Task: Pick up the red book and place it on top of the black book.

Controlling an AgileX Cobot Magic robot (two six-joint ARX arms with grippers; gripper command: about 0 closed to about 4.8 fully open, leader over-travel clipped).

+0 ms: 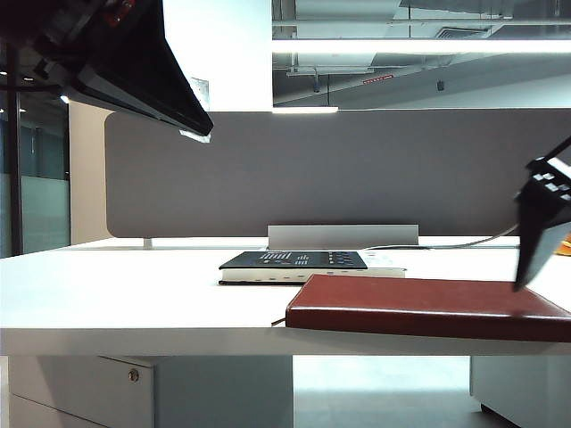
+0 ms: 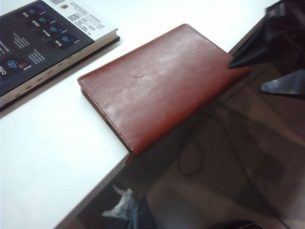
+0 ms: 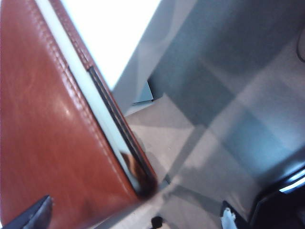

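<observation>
Red book point(image 1: 428, 308) lies flat at the front edge of the tabletop point(image 1: 116, 294), toward the right front corner, part of it jutting past the edge. Exterior view: black book point(image 1: 299, 264) lies flat farther back near the middle, a small gap away from the red one, white marks on its cover, pale page edges facing front. Right gripper point(image 1: 535, 236) comes in from the right, one dark finger tip down at the red book's right end; touching or just above, cannot tell. Left gripper point(image 1: 183, 120) hangs high at upper left, well clear of both books; its jaws are shut on nothing.

Left wrist view: red book point(image 2: 159, 86) overhangs the tabletop point(image 2: 43, 157) edge with one corner out over the floor. Black book point(image 2: 43, 43) lies apart from it. Right gripper point(image 2: 267, 71) sits at the overhanging end, two dark fingers spread wide, one over the cover, one off beside it.

Right wrist view: red book point(image 3: 43, 129) fills the left part of the frame close up, stitched edge and pale pages showing. One finger tip point(image 3: 35, 214) lies over the cover. Jaws wide, nothing clamped.
</observation>
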